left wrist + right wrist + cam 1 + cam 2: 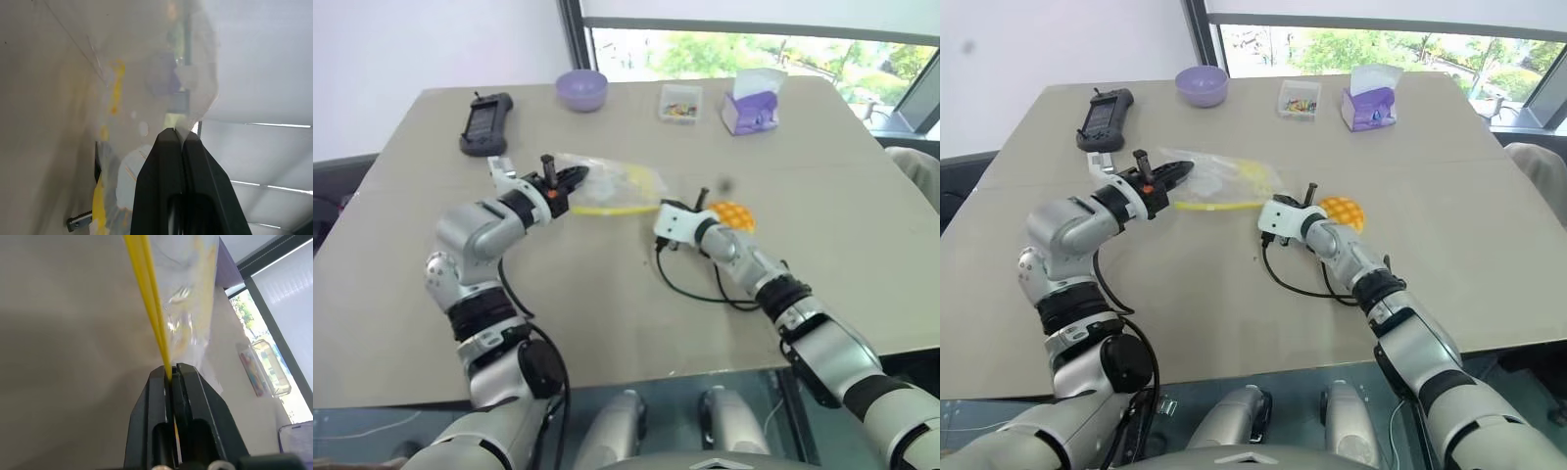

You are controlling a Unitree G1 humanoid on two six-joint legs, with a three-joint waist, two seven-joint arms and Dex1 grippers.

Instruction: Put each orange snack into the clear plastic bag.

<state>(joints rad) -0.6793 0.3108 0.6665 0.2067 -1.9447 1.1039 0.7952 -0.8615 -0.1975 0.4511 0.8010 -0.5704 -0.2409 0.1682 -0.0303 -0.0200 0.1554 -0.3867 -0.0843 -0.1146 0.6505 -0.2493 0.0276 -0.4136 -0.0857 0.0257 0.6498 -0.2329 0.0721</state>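
Fingers (172, 374) pinched on clear plastic bag (612, 186)

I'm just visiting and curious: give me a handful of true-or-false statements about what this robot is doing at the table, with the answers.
1. Both grippers are pinching the clear plastic bag. True: the left gripper and the right gripper are each shut on it.
2. The orange snack is already inside the bag. False: it lies on the table outside the bag, beside the right arm.
3. A purple bowl stands at the far side of the table. True.
4. The right gripper holds the bag by its yellow strip. True.
5. The small clear box sits inside the bowl. False: it stands apart on the table.
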